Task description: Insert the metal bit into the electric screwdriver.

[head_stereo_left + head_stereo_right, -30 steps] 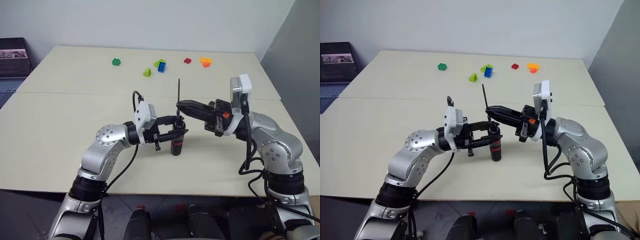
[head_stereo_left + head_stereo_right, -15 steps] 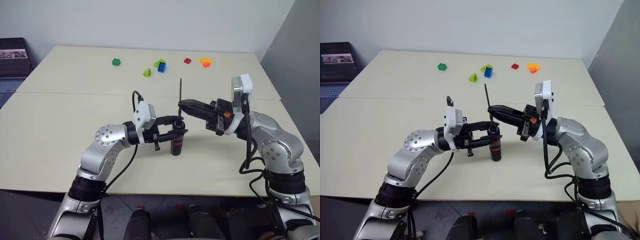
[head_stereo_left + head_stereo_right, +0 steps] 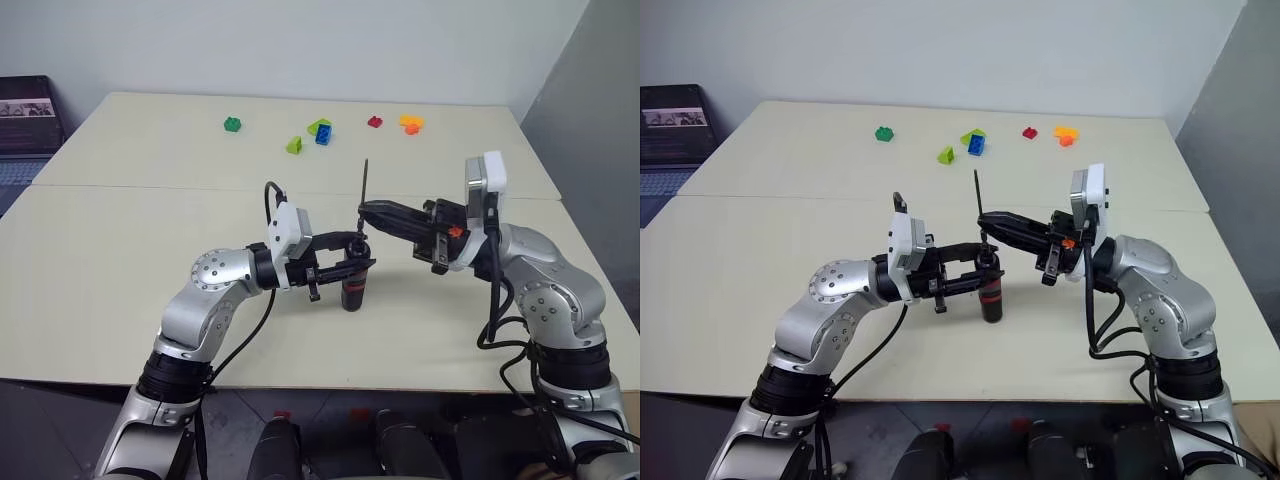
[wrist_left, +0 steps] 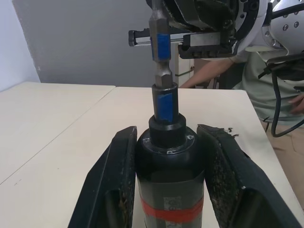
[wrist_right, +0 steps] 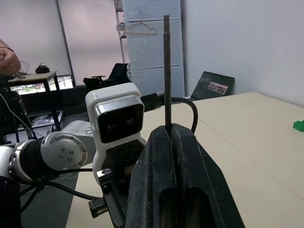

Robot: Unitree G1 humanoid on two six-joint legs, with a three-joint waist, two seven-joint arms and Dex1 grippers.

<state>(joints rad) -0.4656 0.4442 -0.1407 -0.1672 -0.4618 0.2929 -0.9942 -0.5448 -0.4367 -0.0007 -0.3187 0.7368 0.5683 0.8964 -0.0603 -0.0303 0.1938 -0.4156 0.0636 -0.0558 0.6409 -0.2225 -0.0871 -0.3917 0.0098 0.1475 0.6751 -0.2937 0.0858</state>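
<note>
Bit poised over screwdriver nose

Screwdriver first: the electric screwdriver [image 4: 170, 190] stands upright above the surface [image 3: 120, 270], pinched between the left tool's [image 3: 352, 262] fingers [image 4: 114, 185]. The left wrist view shows the metal bit's [image 3: 364, 185] hex end, banded blue, meeting the nose (how far it is seated is unclear). The head views give only a thin rod rising from the right tool [image 3: 364, 211], pressed together on it. Farther back lie coloured blocks [image 3: 322, 131].
</note>
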